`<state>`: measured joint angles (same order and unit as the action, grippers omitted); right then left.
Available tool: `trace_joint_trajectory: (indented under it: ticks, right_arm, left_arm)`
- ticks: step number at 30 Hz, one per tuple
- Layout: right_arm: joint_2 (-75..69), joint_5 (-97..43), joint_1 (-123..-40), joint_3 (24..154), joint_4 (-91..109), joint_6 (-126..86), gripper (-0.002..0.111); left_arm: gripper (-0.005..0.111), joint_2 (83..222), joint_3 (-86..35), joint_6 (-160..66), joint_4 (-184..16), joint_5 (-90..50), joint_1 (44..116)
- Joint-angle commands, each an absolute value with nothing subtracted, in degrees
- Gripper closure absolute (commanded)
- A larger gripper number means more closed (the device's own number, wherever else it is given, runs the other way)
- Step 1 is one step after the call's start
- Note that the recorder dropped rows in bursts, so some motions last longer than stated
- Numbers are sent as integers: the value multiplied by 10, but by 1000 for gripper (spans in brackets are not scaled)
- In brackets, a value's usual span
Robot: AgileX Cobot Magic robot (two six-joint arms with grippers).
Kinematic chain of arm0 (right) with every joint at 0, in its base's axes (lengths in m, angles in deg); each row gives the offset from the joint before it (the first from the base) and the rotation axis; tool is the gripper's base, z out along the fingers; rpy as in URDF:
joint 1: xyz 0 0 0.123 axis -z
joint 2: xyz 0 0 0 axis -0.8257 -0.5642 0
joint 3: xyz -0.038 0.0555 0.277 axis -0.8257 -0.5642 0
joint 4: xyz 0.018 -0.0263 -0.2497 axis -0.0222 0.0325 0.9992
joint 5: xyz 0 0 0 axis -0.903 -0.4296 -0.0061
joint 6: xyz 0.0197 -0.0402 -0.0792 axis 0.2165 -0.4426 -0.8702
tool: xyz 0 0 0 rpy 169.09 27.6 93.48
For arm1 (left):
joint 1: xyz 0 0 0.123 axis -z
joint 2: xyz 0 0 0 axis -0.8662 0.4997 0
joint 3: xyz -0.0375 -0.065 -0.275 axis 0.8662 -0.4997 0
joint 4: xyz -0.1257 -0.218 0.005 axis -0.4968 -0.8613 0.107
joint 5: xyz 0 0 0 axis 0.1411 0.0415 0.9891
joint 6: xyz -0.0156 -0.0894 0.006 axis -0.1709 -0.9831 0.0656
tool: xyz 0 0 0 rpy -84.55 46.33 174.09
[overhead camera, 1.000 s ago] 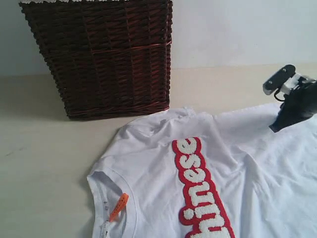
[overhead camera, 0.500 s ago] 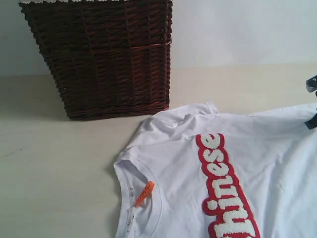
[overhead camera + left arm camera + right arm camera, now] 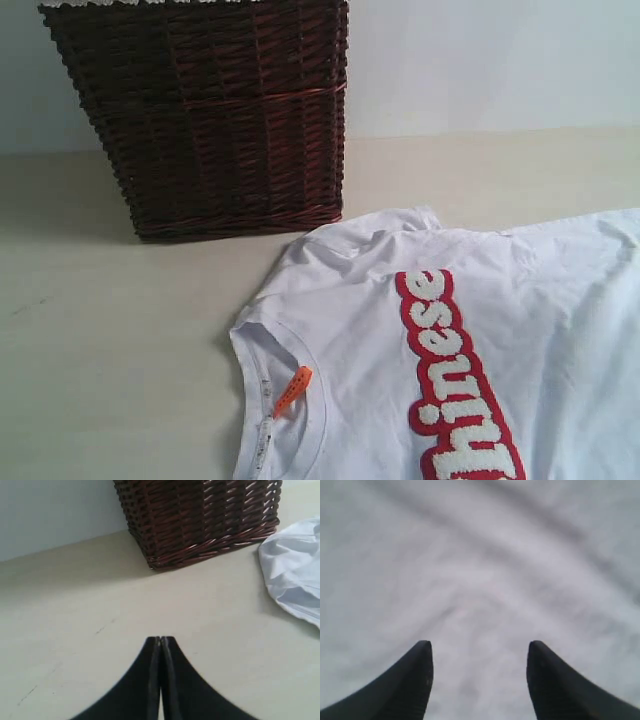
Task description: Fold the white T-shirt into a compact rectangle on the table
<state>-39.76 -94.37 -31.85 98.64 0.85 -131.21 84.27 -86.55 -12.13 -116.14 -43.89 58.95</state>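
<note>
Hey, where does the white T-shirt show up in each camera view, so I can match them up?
Exterior: the T-shirt fills the lower right, in front of the basket.
Left wrist: only a rumpled edge of it, on the table beside the basket.
Right wrist: its white cloth fills the whole picture.
Shared landmark: the basket, in the exterior and left wrist views only.

Closed jaws over table, basket beyond

White T-shirt, red lettered band up, flat and unfolded on cream table
</note>
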Motion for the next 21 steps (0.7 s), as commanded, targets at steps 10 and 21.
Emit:
trace_joint_trajectory:
  ticks: [10,21]
  right_arm:
    - [-461,-746,-103,994,-21,-1404,4]
    - [-506,-774,-106,996,26,-1404,4]
  left_arm:
    - [107,840,-863,-123,-1161,-435,589]
    - [107,840,-863,-123,-1161,-435,589]
